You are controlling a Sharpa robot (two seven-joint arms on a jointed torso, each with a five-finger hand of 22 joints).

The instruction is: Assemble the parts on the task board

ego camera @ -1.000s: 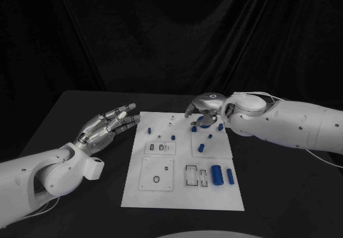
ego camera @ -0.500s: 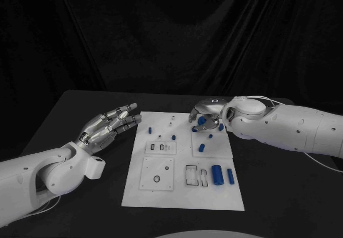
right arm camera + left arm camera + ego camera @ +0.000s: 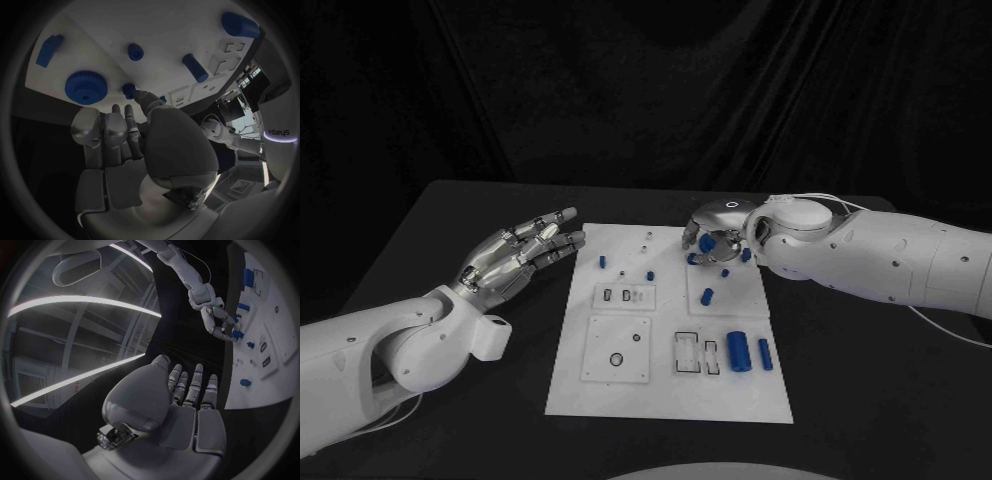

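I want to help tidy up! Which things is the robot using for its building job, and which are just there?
For the job: task board, blue parts, blue gear, right hand over the board's far end, left hand open beside the board.
Just there: black table, black curtain behind.

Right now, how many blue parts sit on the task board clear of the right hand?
6: two blue parts on the task board's far left, two mid-right, two cylinders near right. More cluster, partly hidden, under the right hand.
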